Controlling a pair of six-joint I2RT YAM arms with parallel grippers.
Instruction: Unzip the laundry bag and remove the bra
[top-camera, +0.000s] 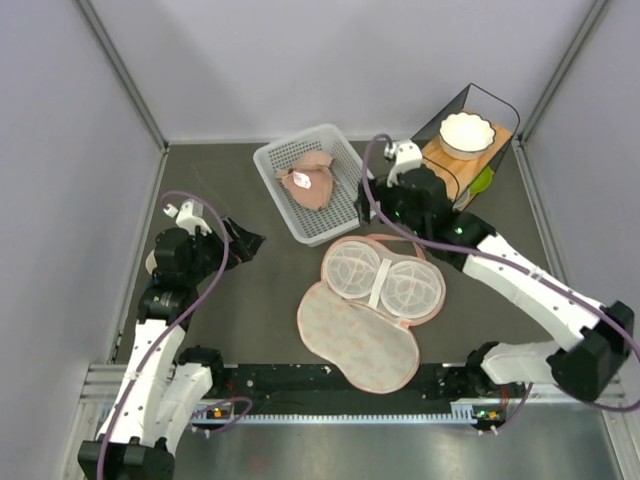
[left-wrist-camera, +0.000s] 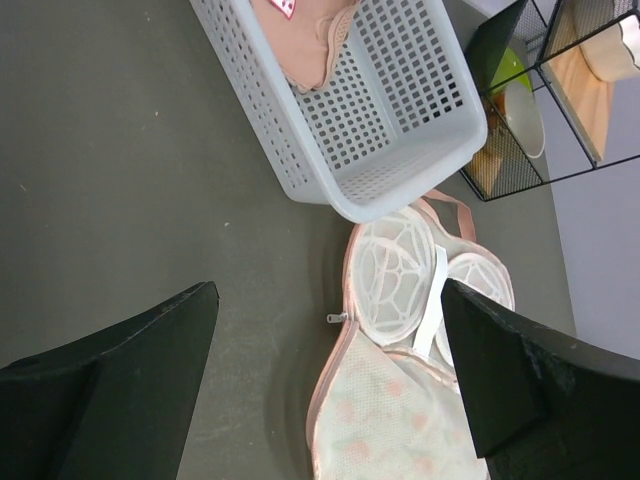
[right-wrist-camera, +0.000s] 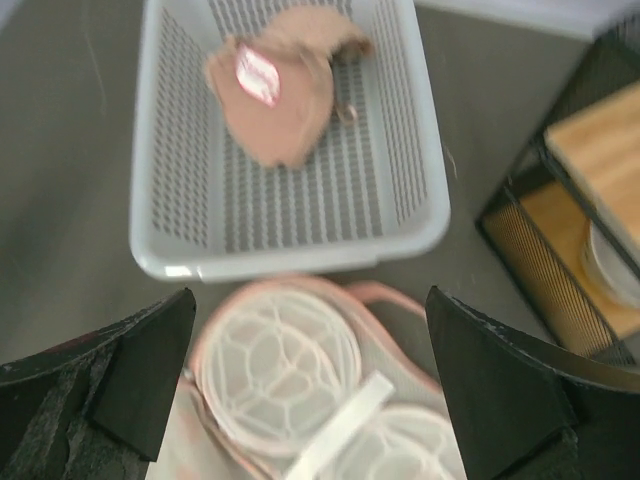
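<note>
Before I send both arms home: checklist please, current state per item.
1. Laundry bag unzipped and spread open on the table: ok.
2. Bra out of the bag, lying in the white basket: ok.
3. Mesh cups in the bag hold nothing: ok.
4. Right gripper open and empty: ok.
5. Left gripper open and empty, off to the bag's left: ok.
6. Right gripper's clearance above the white basket: cannot tell.
</note>
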